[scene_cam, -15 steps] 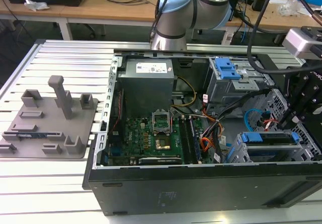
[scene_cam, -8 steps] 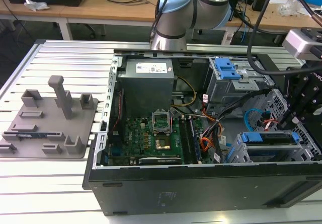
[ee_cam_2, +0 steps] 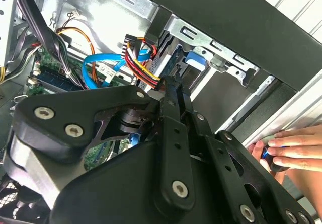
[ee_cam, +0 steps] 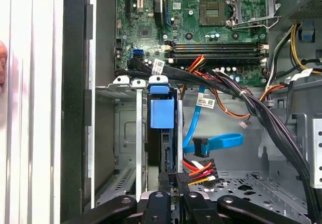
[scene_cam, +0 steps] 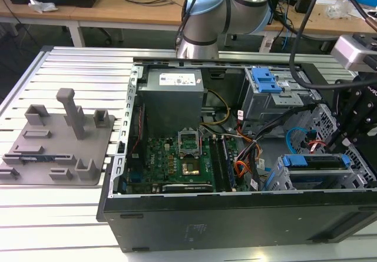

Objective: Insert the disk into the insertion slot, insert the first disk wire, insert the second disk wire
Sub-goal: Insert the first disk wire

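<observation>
In the exterior view the disk (scene_cam: 315,161) sits in the slot (scene_cam: 281,179), with the gripper (scene_cam: 353,126) near it. The second wrist view adds a person's hands beyond the case (ee_cam_2: 241,17). In the first wrist view narrow fingers (ee_cam: 163,183) pinch the disk wire (ee_cam: 201,171) beside the disk, and a blue cable (ee_cam: 211,142) hangs loose.

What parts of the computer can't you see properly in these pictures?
- Where the red-and-yellow wire meets the disk: in the first wrist view the pincer sits in front of that spot.
- The disk's label: the disk stands edge-on in the first wrist view.
- What the hands are pressing or holding: in the second wrist view the hands cover most of it, and the picture's edge cuts the hands off.
</observation>
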Tool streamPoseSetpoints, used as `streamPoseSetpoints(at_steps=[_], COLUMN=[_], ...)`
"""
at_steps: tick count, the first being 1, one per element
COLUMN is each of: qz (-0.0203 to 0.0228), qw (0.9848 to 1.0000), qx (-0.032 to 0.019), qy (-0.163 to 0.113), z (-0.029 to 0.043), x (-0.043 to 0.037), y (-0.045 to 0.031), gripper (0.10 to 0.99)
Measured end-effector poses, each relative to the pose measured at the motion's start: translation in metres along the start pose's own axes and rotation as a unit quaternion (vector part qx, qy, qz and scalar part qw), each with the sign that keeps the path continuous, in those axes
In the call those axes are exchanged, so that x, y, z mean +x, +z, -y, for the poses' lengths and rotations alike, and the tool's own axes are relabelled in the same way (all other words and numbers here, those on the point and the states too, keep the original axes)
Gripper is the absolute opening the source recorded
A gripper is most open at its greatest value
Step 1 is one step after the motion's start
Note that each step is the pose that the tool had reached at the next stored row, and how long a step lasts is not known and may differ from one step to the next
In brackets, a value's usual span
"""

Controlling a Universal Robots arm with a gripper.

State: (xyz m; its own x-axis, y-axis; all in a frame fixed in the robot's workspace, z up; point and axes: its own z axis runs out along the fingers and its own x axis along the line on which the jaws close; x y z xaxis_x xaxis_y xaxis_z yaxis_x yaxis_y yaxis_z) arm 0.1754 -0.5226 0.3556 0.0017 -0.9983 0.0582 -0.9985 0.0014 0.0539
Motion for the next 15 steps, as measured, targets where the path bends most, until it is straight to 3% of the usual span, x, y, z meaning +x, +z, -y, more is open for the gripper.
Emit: streamPoseSetpoints(at_steps=[15], qz=[-0.0003], qw=[1.0000], qx=[-0.0003], qy=[0.004], z=[-0.0001], x=[0.0000], y=[0.0022], gripper=[0.165])
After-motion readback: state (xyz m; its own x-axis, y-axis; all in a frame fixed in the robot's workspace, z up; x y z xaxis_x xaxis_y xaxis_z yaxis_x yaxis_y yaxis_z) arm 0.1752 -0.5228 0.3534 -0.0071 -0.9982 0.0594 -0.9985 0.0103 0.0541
